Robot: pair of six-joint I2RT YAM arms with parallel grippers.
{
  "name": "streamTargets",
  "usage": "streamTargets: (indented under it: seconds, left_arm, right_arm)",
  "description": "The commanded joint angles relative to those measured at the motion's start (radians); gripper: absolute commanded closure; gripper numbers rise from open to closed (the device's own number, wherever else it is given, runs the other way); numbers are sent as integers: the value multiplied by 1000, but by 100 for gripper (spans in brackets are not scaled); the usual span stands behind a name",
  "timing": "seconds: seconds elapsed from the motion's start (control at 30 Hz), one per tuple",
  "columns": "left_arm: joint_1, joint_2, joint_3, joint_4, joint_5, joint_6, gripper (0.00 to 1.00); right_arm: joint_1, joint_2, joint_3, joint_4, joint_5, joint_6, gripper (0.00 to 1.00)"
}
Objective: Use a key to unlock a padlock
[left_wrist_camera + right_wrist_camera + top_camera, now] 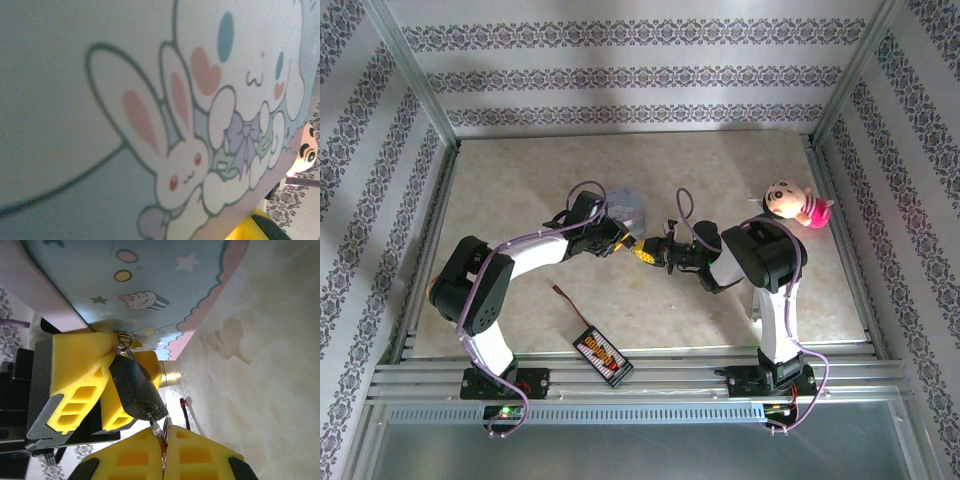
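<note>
Padlock [136, 387] sits clamped in left gripper [107, 390] while right gripper [164, 452] pinches the key [158, 428] at its bottom end

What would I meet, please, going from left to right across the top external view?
left arm's base → board → right gripper → doll

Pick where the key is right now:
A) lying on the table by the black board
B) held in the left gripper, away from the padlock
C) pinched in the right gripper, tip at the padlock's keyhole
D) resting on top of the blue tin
C: in the right wrist view the right gripper pinches the key, its tip at the bottom of the padlock, which the left gripper clamps.
</note>
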Motion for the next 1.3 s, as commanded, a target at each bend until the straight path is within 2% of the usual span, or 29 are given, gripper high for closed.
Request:
streamTargets:
  seconds: [0.0,0.13,0.3,0.33,0.57,0.6,0.67,0.8,0.9,1.0,1.07,1.13,1.2,1.27]
  left_arm:
    - [-39,0,-22,56,217,-4,100]
    - [-40,3,-31,84,218,-18,100]
    - [-39,1,-36,64,182,-30,100]
    - [-39,0,-34,55,173,-30,100]
    - [-32,-7,-29,-18,94,-29,100]
    - [-32,-15,-36,-31,73,-29,96]
    - [-28,-41,-53,-36,29,-31,73]
    - [-24,-108,-59,-50,-71,3,49]
    - [-23,-165,-40,-76,-147,57,28]
    - [-23,-224,-16,-121,-224,128,2]
    - [-23,-263,-6,-143,-281,189,1]
    - [-23,-291,4,-175,-342,250,1]
    - [-23,-311,13,-214,-402,291,1]
    - [-23,-323,15,-232,-465,342,1]
  right_arm:
    - [-14,15,80,73,118,104,100]
    - [-25,43,106,73,90,118,100]
    - [-38,6,62,71,105,10,68]
    - [-39,-4,51,71,106,-11,65]
    - [-51,-90,-52,-83,152,-188,59]
    - [-53,-104,-68,-104,162,-213,59]
    - [-57,-132,-94,-141,176,-260,60]
    - [-50,-231,-109,-301,199,-395,62]
    - [-23,-354,-75,-581,263,-571,64]
    - [45,-509,30,-1001,439,-829,63]
    - [101,-582,113,-1240,608,-1001,61]
    - [123,-606,165,-1344,703,-1097,58]
    - [118,-604,198,-1380,716,-1161,44]
    - [116,-576,242,-1420,727,-1226,43]
